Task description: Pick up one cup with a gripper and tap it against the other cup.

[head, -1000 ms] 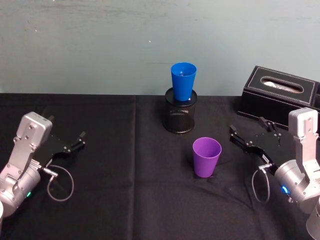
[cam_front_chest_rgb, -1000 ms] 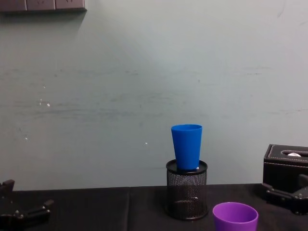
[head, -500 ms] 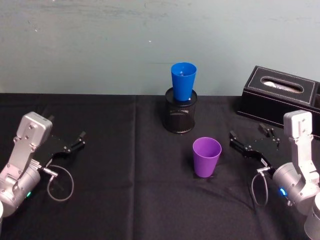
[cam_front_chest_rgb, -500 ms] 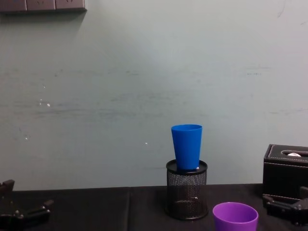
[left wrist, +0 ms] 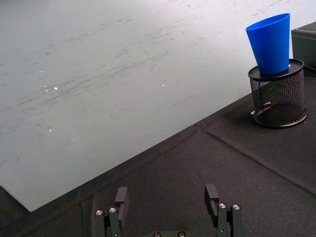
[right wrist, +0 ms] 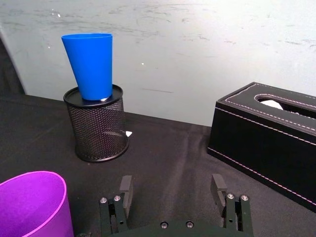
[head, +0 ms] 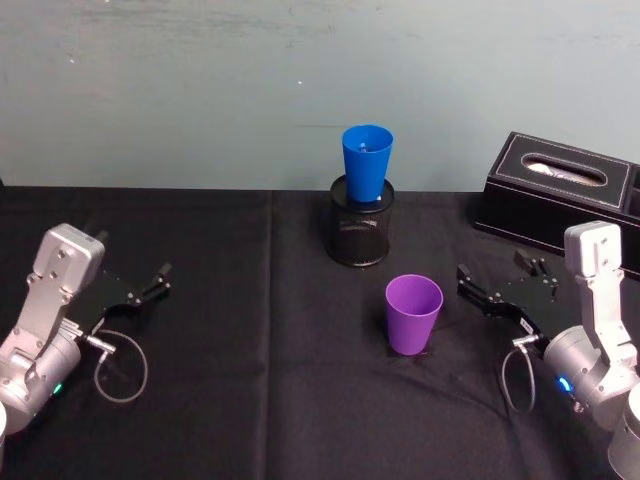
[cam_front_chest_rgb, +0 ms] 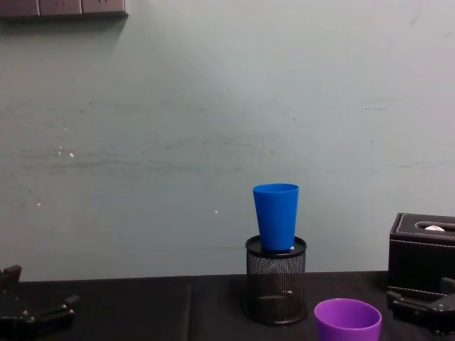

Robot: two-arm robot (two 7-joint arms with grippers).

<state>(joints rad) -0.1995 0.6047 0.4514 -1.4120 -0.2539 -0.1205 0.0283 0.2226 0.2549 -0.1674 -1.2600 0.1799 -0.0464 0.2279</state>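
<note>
Purple cup (head: 414, 313) upright on desk (head: 250, 400), empty | blue cup (head: 367, 162) sits on upturned mesh pen holder (head: 360, 232) | right claw (head: 490, 288) open beside purple cup | left claw (head: 150, 285) open, well apart

Purple cup (head: 414, 313): tapered, smooth plastic tumbler, wide rim up and empty, standing upright on the black cloth near the middle of the table, just left of my right gripper (head: 495, 285), whose fingers are parted with nothing between them and not touching the cup. Blue cup (head: 367, 163): bright, taller and narrower tapered tumbler, mouth up, standing upright with its base down on the closed top of the black mesh pen holder (head: 361, 234) farther back, well apart from the purple cup and standing higher than it.
</note>
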